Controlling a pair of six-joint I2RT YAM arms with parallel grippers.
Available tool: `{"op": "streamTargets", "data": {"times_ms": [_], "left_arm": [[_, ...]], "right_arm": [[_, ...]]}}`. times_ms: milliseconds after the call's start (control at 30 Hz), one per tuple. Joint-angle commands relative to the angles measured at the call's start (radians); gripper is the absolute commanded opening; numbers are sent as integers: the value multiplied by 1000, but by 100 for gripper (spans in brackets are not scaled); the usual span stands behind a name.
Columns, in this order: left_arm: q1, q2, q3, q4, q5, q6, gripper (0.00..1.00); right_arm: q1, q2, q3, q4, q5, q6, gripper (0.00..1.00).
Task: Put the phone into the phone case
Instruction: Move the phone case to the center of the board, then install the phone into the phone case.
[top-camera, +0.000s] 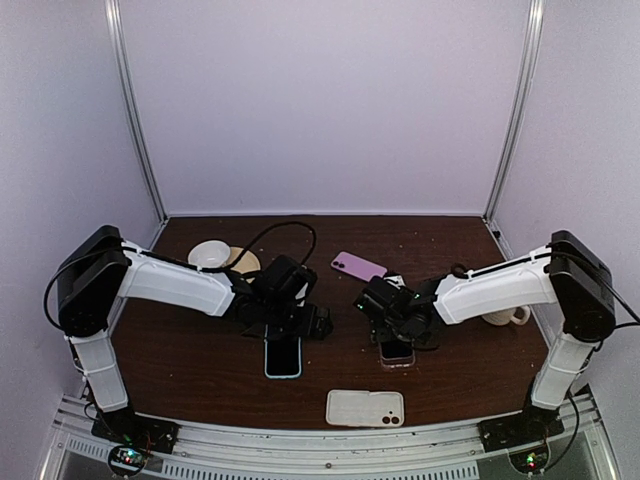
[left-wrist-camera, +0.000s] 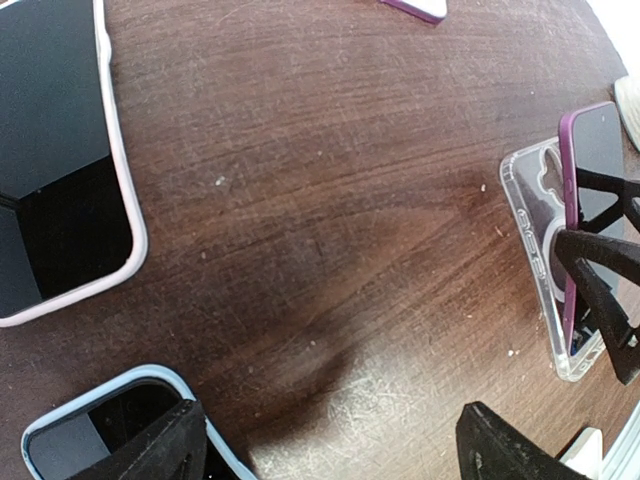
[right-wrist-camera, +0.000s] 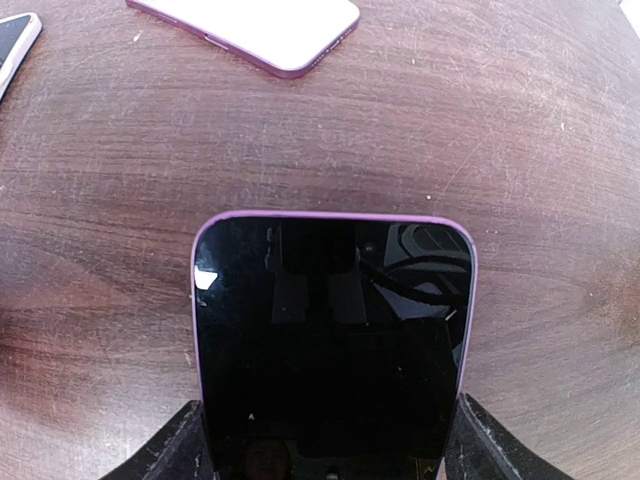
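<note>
**Right gripper pinching the purple phone over a clear case, left gripper hanging open**

Top view: two white-and-black arms are reaching inward over a dark wooden table (top-camera: 180, 370). The left gripper (top-camera: 290, 322) is hovering with its jaws spread. A light-blue cased phone (top-camera: 283, 358) is lying screen up just on the near side of them. The right gripper (top-camera: 398, 335) is pinching the purple phone (top-camera: 397, 352), which is sticking out from the near side of its jaws. A lilac phone (top-camera: 358, 266) is lying face down beyond the gap between the two grippers. A cream phone case (top-camera: 365, 407) is lying nearer the arm bases than either gripper. A white plate (top-camera: 210, 254) is sitting behind the left arm, and a mug (top-camera: 505, 317) beside the right arm.

Left wrist view: the left gripper (left-wrist-camera: 330, 415) is showing bare wood between its wide-apart fingers (left-wrist-camera: 150, 450). The light-blue cased phone (left-wrist-camera: 90, 420) is passing under the left-hand finger. Off to the right of the jaws, a clear phone case (left-wrist-camera: 530, 230) is lying flat. The purple phone (left-wrist-camera: 590, 150) is covering the half of it farther from these jaws, not seated in it. A white-edged phone (left-wrist-camera: 60, 150) is lying ahead and to the left.

Right wrist view: the right gripper (right-wrist-camera: 330, 430) is pressing its fingers (right-wrist-camera: 175, 450) against the two long edges of the purple phone (right-wrist-camera: 333, 340), black screen up. The lilac phone (right-wrist-camera: 260, 25) is lying ahead of the jaws.
</note>
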Motion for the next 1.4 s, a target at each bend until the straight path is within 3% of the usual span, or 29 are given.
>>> {"op": "streamTargets", "data": {"times_ms": [0, 333, 1367], "left_arm": [[5, 15, 21, 35, 19, 20, 90], [2, 13, 22, 58, 63, 30, 88], [2, 20, 22, 56, 58, 24, 88]], "right_arm": [[13, -49, 29, -40, 19, 13, 0], [29, -139, -28, -15, 5, 109, 0], [69, 58, -23, 9, -13, 116, 0]]}}
